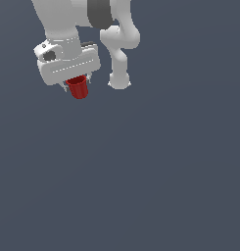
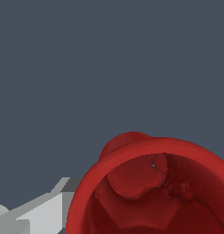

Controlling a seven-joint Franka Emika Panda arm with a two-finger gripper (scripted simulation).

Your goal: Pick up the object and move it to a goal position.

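We see the red cup [image 1: 79, 88] hanging rim-up directly at six o'clock beneath the tool [image 1: 78, 84], its long axis running twelve to six, pinched between the fingers and seemingly well clear of the surface [image 1: 141, 186].

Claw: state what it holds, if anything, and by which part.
The claw holds the red cup by its upper part near the rim; the narrower base hangs free below.
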